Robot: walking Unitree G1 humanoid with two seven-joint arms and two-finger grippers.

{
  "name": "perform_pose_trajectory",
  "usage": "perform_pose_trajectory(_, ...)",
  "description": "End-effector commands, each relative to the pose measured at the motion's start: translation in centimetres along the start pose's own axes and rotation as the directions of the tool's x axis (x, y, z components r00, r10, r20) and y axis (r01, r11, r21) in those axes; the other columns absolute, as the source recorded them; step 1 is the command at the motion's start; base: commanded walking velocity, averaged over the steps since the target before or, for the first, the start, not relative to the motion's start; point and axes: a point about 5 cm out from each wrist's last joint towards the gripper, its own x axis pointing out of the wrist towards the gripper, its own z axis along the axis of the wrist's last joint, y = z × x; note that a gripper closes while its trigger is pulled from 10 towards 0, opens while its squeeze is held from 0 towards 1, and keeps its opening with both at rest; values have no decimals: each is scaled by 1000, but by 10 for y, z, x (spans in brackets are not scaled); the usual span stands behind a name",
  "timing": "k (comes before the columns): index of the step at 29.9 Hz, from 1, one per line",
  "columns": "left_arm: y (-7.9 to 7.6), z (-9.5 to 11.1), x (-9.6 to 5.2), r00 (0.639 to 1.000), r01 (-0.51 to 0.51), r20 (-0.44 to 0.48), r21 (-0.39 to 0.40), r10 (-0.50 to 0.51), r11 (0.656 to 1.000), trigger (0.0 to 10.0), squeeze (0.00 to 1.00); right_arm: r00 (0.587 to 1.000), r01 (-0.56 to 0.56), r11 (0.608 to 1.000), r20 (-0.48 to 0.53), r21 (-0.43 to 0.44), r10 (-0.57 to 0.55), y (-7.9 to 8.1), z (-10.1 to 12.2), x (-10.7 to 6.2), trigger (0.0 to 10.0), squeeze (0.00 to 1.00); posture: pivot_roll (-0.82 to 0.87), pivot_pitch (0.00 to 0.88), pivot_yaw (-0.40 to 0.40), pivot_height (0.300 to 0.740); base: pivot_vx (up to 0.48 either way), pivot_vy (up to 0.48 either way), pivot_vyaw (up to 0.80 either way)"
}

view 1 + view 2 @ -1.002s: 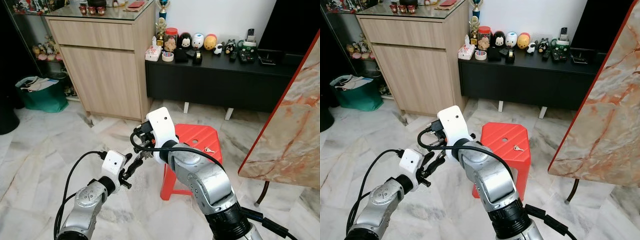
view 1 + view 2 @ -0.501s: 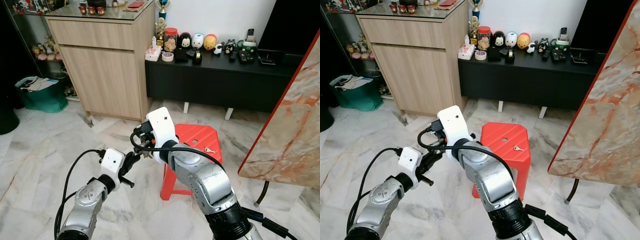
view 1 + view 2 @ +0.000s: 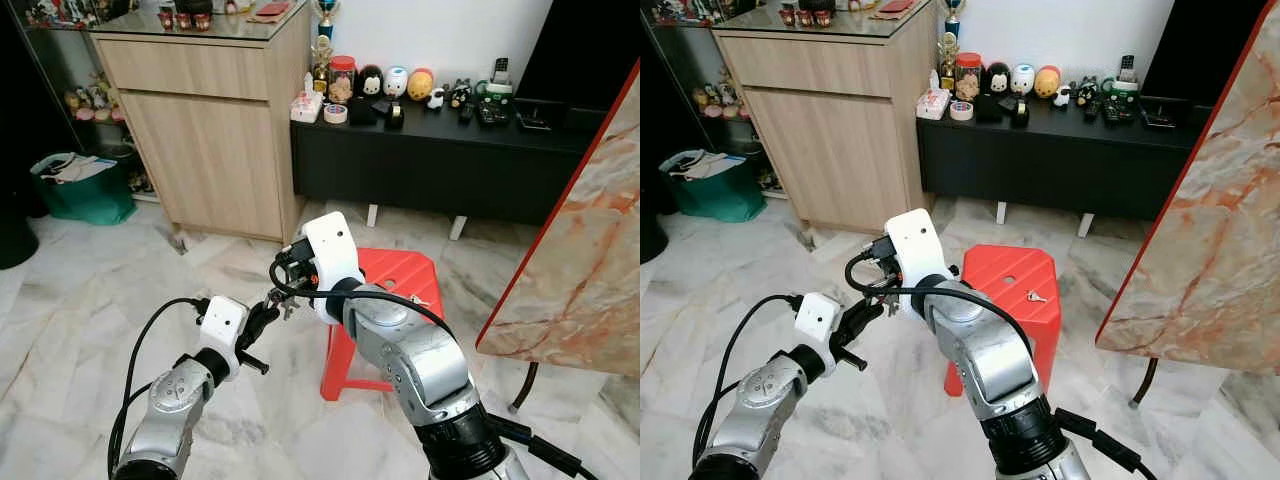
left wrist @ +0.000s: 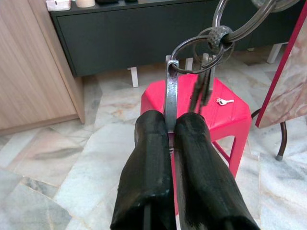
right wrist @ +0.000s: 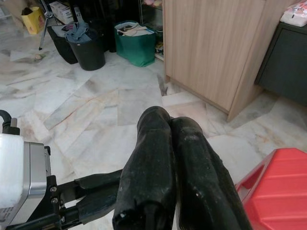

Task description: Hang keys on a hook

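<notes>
Black left claw clamped on keys

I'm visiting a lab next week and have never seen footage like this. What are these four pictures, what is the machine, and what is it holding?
The machine is a humanoid robot with two silver arms, each ending in jaws of two long black fingers. Two pictures come from a stereo camera on its head, looking down at its own arms. The other two come from cameras on its wrists, looking along the fingers.

The left gripper has its jaws shut on a flat metal piece of a key bunch, whose rings and keys hang just beyond the fingertips. The right gripper has its jaws shut, with nothing visible between them; it is raised beside the left one.

In front stands a red stool on a marble floor, with one small loose key on its seat. Behind are a wooden cabinet and a low black sideboard carrying ornaments.
</notes>
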Motion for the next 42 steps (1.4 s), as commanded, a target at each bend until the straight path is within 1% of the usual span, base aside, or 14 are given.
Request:
perform_pose_trajectory(1,-1,-2,0,1000,8,-5,-2,-8,1000,0,0,999,6,1000,34,-11,-6,-2,9,-1,10000,0,24,15,-44,740,0,0,0)
perform_pose_trajectory(4,-1,-2,-1,1000,7,-6,-1,-7,1000,0,0,999,7,1000,36,-10,-7,-3,9,-1,10000,169,24,15,-44,740,0,0,0)
perform_pose_trajectory(5,-1,-2,-1,1000,6,-6,-1,-6,1000,0,0,999,11,1000,38,-10,-10,-5,9,-1,10000,765,23,15,-44,740,0,0,0)
perform_pose_trajectory(6,-1,-2,-1,1000,6,-7,0,-6,1000,0,0,999,13,1000,40,-10,-13,-6,9,-1,10000,1000,23,15,-44,740,0,0,0)
perform_pose_trajectory(14,0,-5,-2,1000,7,-21,5,-6,1000,0,0,991,95,995,98,10,-96,-22,16,-3,10000,937,22,11,-42,740,0,0,0)
perform_pose_trajectory(15,0,-6,-3,1000,6,-26,6,-5,1000,0,0,985,122,992,118,16,-123,-28,18,-5,10000,0,21,10,-41,740,0,0,0)
perform_pose_trajectory(24,7,-16,-10,993,-31,-106,122,44,992,0,0,927,342,936,131,89,-351,-86,9,-18,10000,0,27,6,-37,740,0,0,0)
perform_pose_trajectory(25,9,-20,-11,989,-36,-134,182,61,983,1490,0,913,386,919,107,86,-393,-98,0,-20,10000,0,25,5,-37,740,0,0,0)
perform_pose_trajectory(26,10,-22,-12,986,-38,-151,223,73,974,10000,0,902,415,906,91,81,-421,-106,-6,-22,10000,0,25,5,-37,740,0,0,0)
perform_pose_trajectory(31,14,-29,-15,974,-61,-193,274,117,960,10000,0,869,495,868,-33,44,-494,-130,-48,-26,10000,0,21,5,-35,740,0,0,0)
perform_pose_trajectory(34,17,-71,-33,864,86,-479,443,154,893,10000,0,787,555,829,-281,-65,-549,-148,-133,-41,10000,0,31,6,-28,740,0,0,0)
perform_pose_trajectory(37,21,-97,-55,752,219,-637,485,171,846,10000,0,746,552,828,-387,-98,-543,-146,-171,-53,10000,0,34,9,-23,740,0,0,0)
perform_pose_trajectory(39,21,-97,-55,752,219,-637,485,171,846,10000,0,746,552,828,-387,-98,-543,-146,-171,-53,10000,0,34,9,-23,740,0,0,0)
perform_pose_trajectory(42,17,-137,-105,541,320,-827,371,153,872,10000,0,702,511,853,-518,-111,-488,-128,-221,-69,10000,0,31,12,-7,740,0,0,0)
